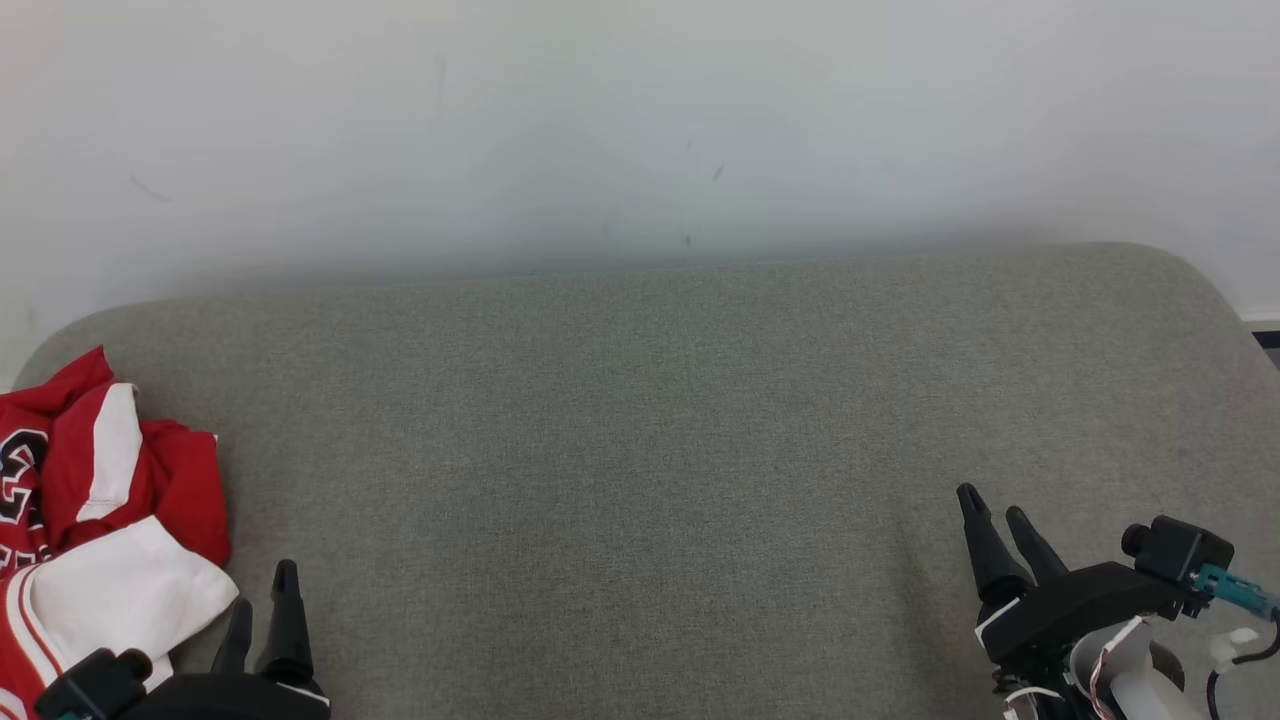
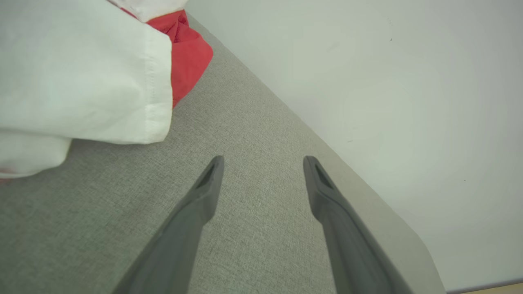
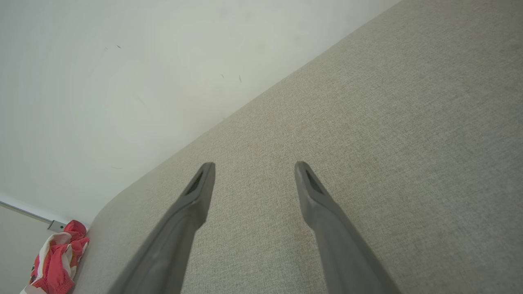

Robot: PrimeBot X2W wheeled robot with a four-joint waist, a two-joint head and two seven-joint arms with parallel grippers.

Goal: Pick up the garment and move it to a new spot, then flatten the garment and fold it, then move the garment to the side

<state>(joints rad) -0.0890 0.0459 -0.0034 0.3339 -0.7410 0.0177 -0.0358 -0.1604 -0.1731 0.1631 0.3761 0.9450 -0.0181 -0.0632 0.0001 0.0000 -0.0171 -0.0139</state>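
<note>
The garment (image 1: 100, 520) lies crumpled on the grey cushion (image 1: 640, 450). My left gripper (image 1: 262, 588), just beside it, is spread wide and empty. My right gripper (image 1: 993, 503), well apart, likewise.

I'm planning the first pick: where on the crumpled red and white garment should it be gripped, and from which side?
Probably the white hemmed flap of the garment, the loose edge nearest the left gripper. Come from the robot's right of it, across the grey cushion, open jaws astride that hem.
</note>
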